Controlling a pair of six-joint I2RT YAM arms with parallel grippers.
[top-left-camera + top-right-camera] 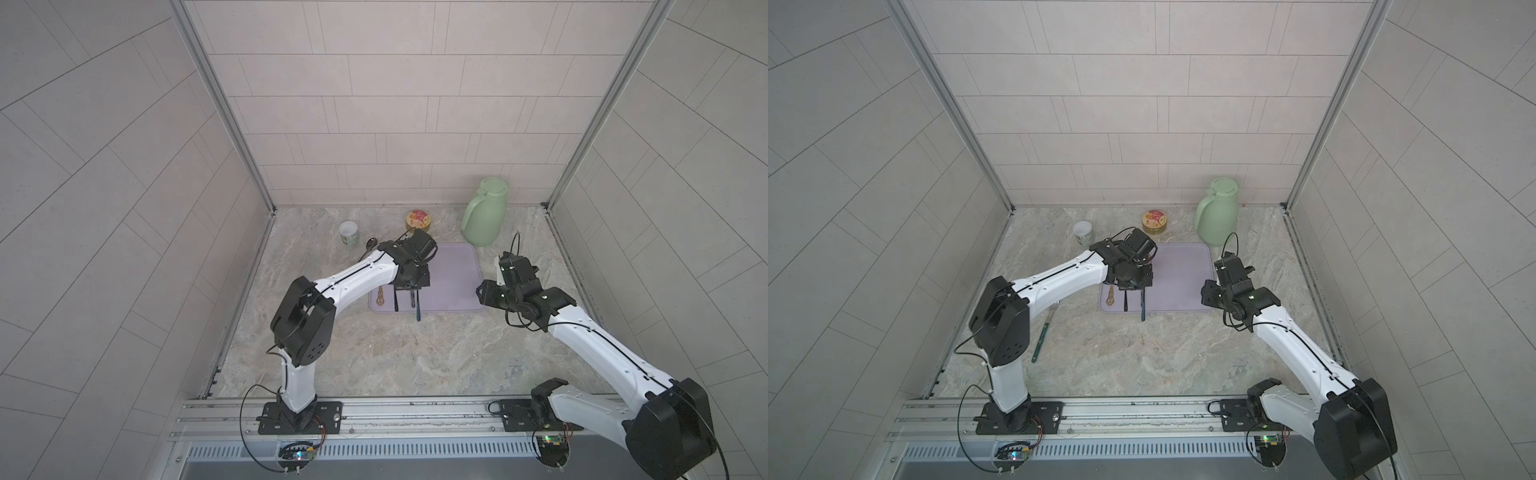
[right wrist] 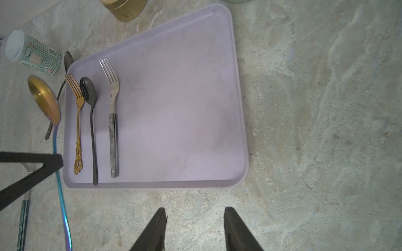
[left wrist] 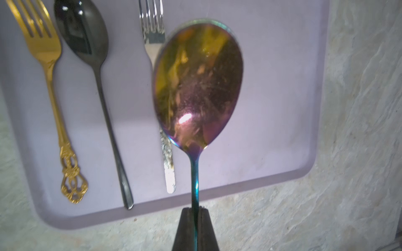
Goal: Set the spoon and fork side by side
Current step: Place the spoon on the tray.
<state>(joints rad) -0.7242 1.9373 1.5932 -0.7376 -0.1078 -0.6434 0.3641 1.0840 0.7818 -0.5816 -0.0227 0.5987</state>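
My left end effector was clenched on the thin neck of the iridescent spoon, gripping it partway along the handle. The spoon's long axis ran from the near side of the bench towards the far wall. Its bowl pointed away from me and its teal handle end reached out past the near rim of the lavender tray. It seemed to hang above the tray rather than rest on it, though I could not tell for certain.

The silver fork lay flat on the tray, tines to the far wall, nearly parallel to the spoon. In my left wrist view the bowl covered part of its stem. At the tray's left end the gold fork and the black spoon lay side by side, aligned the same way.

Off the tray, a dark spoon lay near the white-lidded cup, and a green-handled fork lay on the bench beneath my left arm. A gold tin and a green jug stood behind the tray.

My right end effector hovered by the tray's right edge, released and holding nothing.
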